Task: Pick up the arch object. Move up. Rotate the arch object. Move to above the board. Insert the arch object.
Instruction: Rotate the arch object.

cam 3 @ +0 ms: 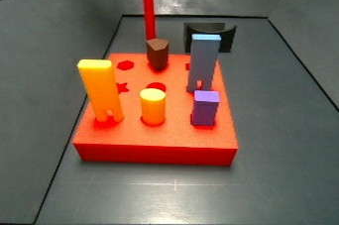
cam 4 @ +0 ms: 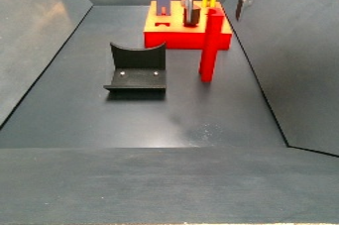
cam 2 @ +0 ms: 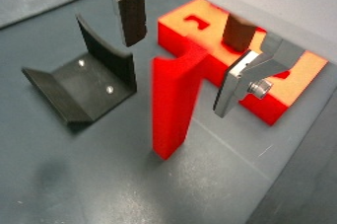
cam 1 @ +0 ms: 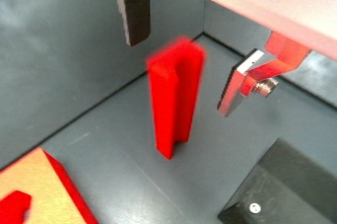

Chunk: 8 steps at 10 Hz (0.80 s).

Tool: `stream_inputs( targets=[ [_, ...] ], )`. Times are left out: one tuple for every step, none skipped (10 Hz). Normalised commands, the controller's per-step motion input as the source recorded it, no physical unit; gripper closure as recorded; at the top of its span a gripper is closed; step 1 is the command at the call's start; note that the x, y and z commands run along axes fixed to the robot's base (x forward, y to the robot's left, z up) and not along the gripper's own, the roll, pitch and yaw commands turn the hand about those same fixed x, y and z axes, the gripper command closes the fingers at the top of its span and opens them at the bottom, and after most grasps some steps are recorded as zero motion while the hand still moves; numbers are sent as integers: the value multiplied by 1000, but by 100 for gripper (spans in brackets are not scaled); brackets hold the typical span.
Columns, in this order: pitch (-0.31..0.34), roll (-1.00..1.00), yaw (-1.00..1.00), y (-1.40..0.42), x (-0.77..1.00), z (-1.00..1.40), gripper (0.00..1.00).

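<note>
Fingers (cam 2: 130, 18) of the gripper (cam 2: 182, 52) hang spread apart, flat silver plates with dark pads, either side of the top of the arch object (cam 2: 178, 105), a tall bright red flat block standing upright on the grey floor, not yet gripped. Just beyond sits the board (cam 2: 293, 78), a thick red-orange slab; the fixture (cam 2: 82, 82) is beside. If one pad touches first, I reckon the narrow block tips over.

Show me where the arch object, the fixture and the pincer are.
arch object (cam 2: 175, 105): wrist view, front face of the upright block.
fixture (cam 4: 137, 68): side view, its curved upright wall.
pincer (cam 1: 187, 40): wrist view, gap midway between fingertips, above the block.
</note>
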Motion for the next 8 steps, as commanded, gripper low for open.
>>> stream_inputs(
  targets=[
    [24,45,-6,4,-20,682,0],
    [39,46,-4,7,-9,499,0],
    [57,46,-2,9,4,314,0],
    [12,7,-1000,83,0,0,0],
    [12,5,-1000,79,24,-122,0],
    [10,3,-1000,70,33,-93,0],
    [9,4,-1000,44,38,-61,0],
    [9,4,-1000,38,39,-50,0]
  ],
)
